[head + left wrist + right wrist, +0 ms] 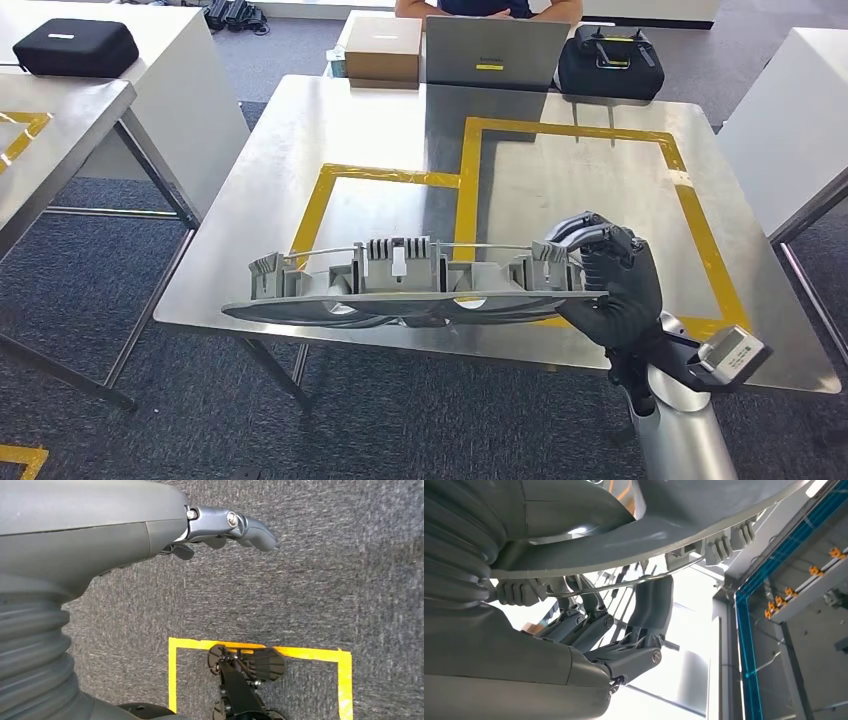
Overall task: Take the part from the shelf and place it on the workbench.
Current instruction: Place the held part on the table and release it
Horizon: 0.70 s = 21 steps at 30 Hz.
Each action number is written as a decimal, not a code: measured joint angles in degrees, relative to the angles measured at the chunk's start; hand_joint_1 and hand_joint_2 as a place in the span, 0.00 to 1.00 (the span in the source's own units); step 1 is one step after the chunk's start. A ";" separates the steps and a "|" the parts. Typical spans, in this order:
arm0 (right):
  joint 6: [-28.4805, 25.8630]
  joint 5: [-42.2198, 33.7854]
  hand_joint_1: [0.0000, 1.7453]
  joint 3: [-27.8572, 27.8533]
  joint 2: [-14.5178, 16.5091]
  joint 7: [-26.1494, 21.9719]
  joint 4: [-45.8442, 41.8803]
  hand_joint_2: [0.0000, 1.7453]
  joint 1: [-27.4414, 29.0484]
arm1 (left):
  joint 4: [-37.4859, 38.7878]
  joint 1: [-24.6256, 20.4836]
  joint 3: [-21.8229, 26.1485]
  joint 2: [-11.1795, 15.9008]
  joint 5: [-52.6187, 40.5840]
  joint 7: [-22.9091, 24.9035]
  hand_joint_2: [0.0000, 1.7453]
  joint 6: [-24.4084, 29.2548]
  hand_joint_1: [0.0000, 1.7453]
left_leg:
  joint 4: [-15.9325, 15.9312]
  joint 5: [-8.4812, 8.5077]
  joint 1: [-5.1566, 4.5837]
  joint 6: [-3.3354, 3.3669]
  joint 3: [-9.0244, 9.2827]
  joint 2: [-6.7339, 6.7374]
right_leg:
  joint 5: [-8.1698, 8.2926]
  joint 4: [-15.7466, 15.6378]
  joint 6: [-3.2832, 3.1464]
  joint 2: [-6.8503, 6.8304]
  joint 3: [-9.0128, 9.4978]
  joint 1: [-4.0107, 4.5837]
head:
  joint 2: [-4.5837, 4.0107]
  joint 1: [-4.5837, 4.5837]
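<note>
The right hand grips the long grey part at its 3 o'clock end, above the surface. The left hand holds nothing, fingers apart. "Lenovo" is readable on the laptop lid.

part: grey | workbench: silver, yellow tape outlines | robot hand: black | carpet: dark grey
</note>
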 joint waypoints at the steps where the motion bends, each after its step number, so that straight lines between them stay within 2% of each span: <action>1: -2.24 1.57 1.00 0.17 -0.06 -0.01 -0.02 1.00 0.06 | 0.00 0.00 0.00 0.03 0.13 -0.09 1.00 -0.16 0.00 | 0.00 0.00 -0.07 0.09 -0.01 0.01 | 0.03 -0.04 0.11 0.00 0.01 -0.06 | 0.00 0.01; 6: -20.43 13.91 1.00 3.21 -1.37 0.00 1.96 1.00 -1.12 | 0.00 0.05 0.00 0.16 0.50 -0.82 1.00 -1.07 0.00 | 0.00 0.04 -0.26 0.30 -0.06 0.02 | 0.13 -0.12 0.45 0.00 -0.01 -0.25 | 0.00 0.01; 8: -28.02 19.97 1.00 4.61 -1.98 0.03 5.24 1.00 -2.90 | -0.01 0.04 0.00 0.18 0.45 -1.07 1.00 -1.34 0.00 | 0.00 0.09 -0.28 0.36 -0.06 0.02 | 0.16 -0.13 0.51 0.00 -0.02 -0.27 | 0.00 0.01; 10: -33.33 24.89 1.00 5.33 -2.43 0.05 9.37 1.00 -4.91 | -0.02 0.01 0.00 0.18 0.38 -1.19 1.00 -1.56 0.00 | 0.00 0.14 -0.29 0.40 -0.07 0.02 | 0.20 -0.13 0.55 -0.01 -0.02 -0.27 | 0.00 0.01; 13: -37.63 28.92 1.00 5.57 -2.88 0.06 15.63 1.00 -8.05 | -0.02 -0.01 0.00 0.17 0.34 -1.28 1.00 -2.00 0.00 | -0.01 0.20 -0.28 0.41 -0.07 0.02 | 0.24 -0.13 0.59 -0.02 -0.04 -0.27 | 0.00 0.00; 17: -40.77 32.97 1.00 5.75 -3.11 0.61 23.83 1.00 -12.26 | -0.02 -0.09 -0.01 0.17 0.12 -1.50 1.00 -2.83 0.00 | -0.01 0.22 -0.28 0.40 -0.06 0.02 | 0.25 -0.12 0.59 -0.01 -0.05 -0.27 | 0.00 0.01; 21: -45.21 39.71 1.00 6.24 -3.04 4.22 32.45 1.00 -17.04 | -0.03 -0.29 -0.13 0.16 -0.68 -1.57 1.00 -2.82 0.00 | -0.02 0.23 -0.28 0.40 -0.05 0.01 | 0.25 -0.11 0.59 -0.02 -0.04 -0.26 | 0.00 0.01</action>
